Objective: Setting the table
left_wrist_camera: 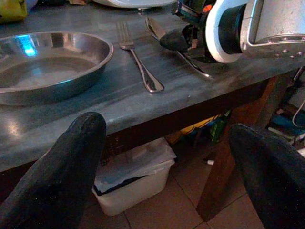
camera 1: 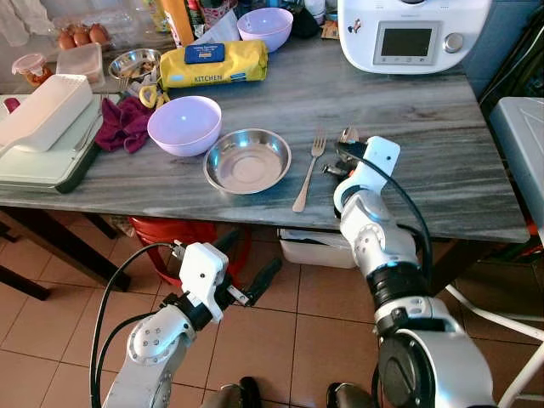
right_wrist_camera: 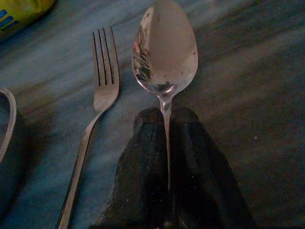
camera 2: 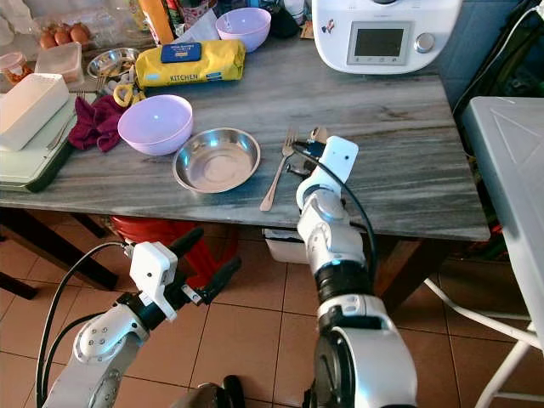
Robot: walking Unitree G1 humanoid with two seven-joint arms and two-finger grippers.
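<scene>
A steel plate lies near the front edge of the grey wooden table, with a fork just to its right. Right of the fork, my right gripper is shut on the handle of a spoon. The spoon's bowl points away from me, low over the tabletop; I cannot tell whether it touches. A lilac bowl stands left of the plate. My left gripper hangs open and empty below the table's front edge, over the tiled floor.
At the back stand a white kitchen appliance, a yellow pack and a second lilac bowl. White trays and a maroon cloth fill the left end. Under the table are a red stool and a white box.
</scene>
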